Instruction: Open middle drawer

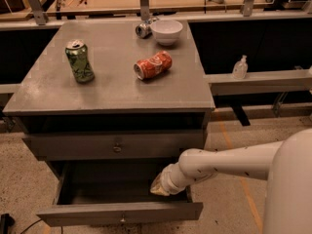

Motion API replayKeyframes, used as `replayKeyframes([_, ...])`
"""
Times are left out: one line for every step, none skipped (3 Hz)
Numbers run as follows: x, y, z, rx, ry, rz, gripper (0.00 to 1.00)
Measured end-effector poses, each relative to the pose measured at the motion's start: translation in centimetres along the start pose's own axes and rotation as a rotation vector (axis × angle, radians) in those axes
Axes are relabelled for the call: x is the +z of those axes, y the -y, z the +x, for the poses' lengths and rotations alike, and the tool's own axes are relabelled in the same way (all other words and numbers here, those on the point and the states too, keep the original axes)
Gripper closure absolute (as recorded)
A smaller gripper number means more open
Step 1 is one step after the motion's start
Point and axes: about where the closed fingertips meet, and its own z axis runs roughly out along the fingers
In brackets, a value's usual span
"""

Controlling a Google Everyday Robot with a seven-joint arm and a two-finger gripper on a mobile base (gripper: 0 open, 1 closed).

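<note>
Cabinet top point(48, 89), left side: you have a green can point(79, 61) standing upright at about 9 o'clock from the top's centre. Below the top, the drawer above point(73, 146) sits nearly closed, its knob near the middle of its front. The middle drawer point(87, 212) stands open at 6 o'clock in view – front panel well forward of the cabinet, small round knob point(122, 220) at its centre, bare grey tray showing behind the panel. Back on the top, a silver can point(144, 29) lies on its side at 12 o'clock, just beside a white bowl point(166, 31) to its right. A red can point(153, 65) lies on its side near the centre, tilted, well apart from the green one. The gripper point(160, 186) is down inside the open middle drawer, at the tray's right end, about 5 o'clock from the cabinet's centre – whether it is clenched, released or grasping anything, you cannot tell from here. The white arm point(229, 162) reaches in from 4 o'clock, over the drawer's right side. Farther right, a clear bottle point(240, 67) stands on a ledge point(273, 79) at 3 o'clock.
</note>
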Motion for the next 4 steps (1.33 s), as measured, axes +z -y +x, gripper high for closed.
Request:
replayKeyframes([2.0,0.2,-0.2,-0.034,-0.019,-0.017,1.0])
replayKeyframes([3.4,-0.3,-0.2,-0.04,-0.021,-0.04,1.0])
replayKeyframes([4.7,-1.2,0.2,-0.031,-0.02,-0.075,1.0])
replayKeyframes([6.3,-2.7,0.6,-0.019,-0.003,-0.14,1.0])
